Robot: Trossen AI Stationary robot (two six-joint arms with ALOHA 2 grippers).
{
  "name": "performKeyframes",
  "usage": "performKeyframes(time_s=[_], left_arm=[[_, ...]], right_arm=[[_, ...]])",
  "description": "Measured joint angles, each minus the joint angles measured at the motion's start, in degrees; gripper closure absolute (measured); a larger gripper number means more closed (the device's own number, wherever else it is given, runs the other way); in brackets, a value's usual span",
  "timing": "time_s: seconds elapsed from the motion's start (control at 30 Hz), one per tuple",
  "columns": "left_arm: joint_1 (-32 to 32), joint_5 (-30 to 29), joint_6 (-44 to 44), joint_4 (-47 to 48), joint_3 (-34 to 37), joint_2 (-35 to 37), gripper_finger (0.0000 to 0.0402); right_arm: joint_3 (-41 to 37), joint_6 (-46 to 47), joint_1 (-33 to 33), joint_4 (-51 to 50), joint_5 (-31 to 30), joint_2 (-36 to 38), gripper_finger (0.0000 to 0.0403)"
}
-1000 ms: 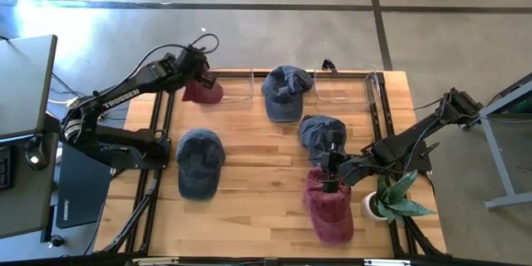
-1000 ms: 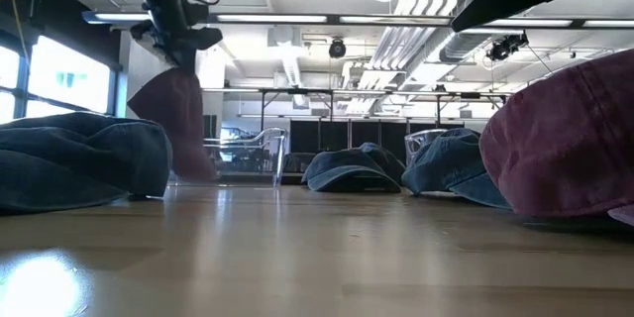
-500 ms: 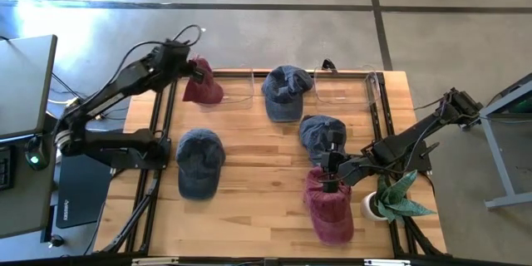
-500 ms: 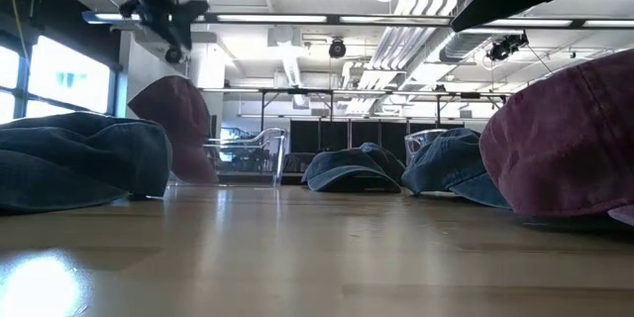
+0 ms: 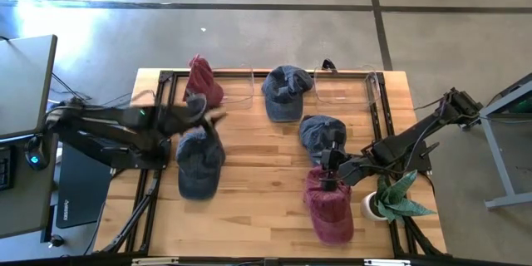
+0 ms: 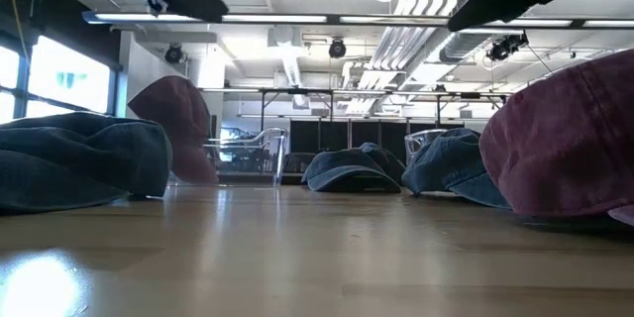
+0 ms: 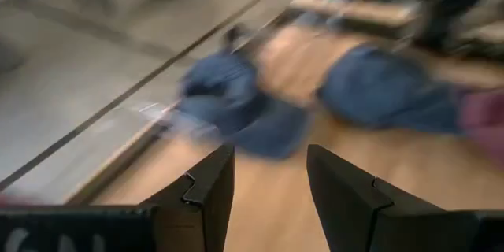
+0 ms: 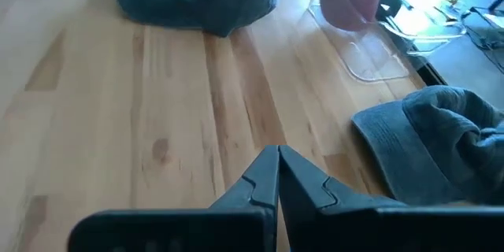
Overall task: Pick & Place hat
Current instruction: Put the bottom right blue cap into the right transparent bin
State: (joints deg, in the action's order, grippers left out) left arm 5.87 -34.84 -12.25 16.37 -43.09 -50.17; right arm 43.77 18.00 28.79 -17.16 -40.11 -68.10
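Wooden slatted table (image 5: 258,174) on a grey concrete floor, under a ceiling of strip lights in the low view. Item: maroon hat (image 5: 201,83), soft cloth cap, lying at the table's far left corner, beside a clear plastic stand (image 5: 241,90); in the low view it stands tall as a dark red dome (image 6: 180,127) with nothing holding it. Further stock on the table: one denim-blue hat (image 5: 200,162) near the table's left edge, one blue hat (image 5: 286,90) at the far edge between two clear stands, one blue hat (image 5: 321,133) right of centre, and a second maroon hat (image 5: 328,204) toward the near right, next to a small potted plant (image 5: 392,199) at the table's right edge. No readable writing shows on any hat; the lettering on the left arm is blurred out now. Left gripper (image 5: 204,116): fingers apart in its wrist view (image 7: 268,181), empty, over the table's left side just beyond the denim-blue hat. Right gripper (image 5: 331,165): fingers pressed together (image 8: 277,175), well above the table between the right-hand blue hat and the second maroon hat. Change from a second earlier: the left gripper then gripped the maroon hat at the far left corner; it has since let go and swung toward the denim-blue hat, the hat staying put.
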Motion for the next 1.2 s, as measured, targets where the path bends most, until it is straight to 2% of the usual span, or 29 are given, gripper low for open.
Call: performKeyframes(time_s=[0.1, 0.17, 0.37, 0.5, 0.63, 0.73, 0.87, 1.0, 1.2], left_arm=[[6.1, 0.0, 0.6, -12.9, 7.1, -4.1, 0.0245], [9.3, 0.0, 1.0, -18.8, 9.7, -7.3, 0.0245], [15.1, -0.8, -0.5, -24.1, 11.8, -17.9, 0.0245], [16.4, -3.2, 1.7, -31.5, 11.8, -25.9, 0.0245], [16.3, -3.6, 7.8, -39.8, 11.7, -33.6, 0.0245], [16.3, -5.1, 12.3, -44.5, 10.9, -37.5, 0.0245], [16.3, -5.9, 15.5, -44.6, 9.2, -39.8, 0.0245], [16.3, -6.2, 15.4, -44.2, 8.0, -40.0, 0.0245], [18.3, -4.4, 11.1, -43.7, 5.3, -39.3, 0.0245]], right_arm=[[-1.8, 3.6, -1.6, 1.7, -0.8, 0.0, 0.0388], [-1.8, 7.8, -4.1, -0.8, 1.3, 0.0, 0.0371], [-1.7, 13.5, -15.5, -11.3, 17.1, 0.0, 0.0288], [-1.7, 9.4, -20.7, -19.5, 25.9, 0.0, 0.0230], [-1.7, 0.1, -21.9, -24.4, 30.3, -0.1, 0.0196], [-2.1, -4.1, -21.9, -22.9, 29.9, -0.7, 0.0192], [-3.9, -3.5, -22.7, -19.0, 29.0, -2.6, 0.0205], [-4.8, -1.2, -24.1, -15.4, 27.6, -5.0, 0.0229], [1.9, -3.0, -24.3, -19.7, 25.0, -4.5, 0.0267]])
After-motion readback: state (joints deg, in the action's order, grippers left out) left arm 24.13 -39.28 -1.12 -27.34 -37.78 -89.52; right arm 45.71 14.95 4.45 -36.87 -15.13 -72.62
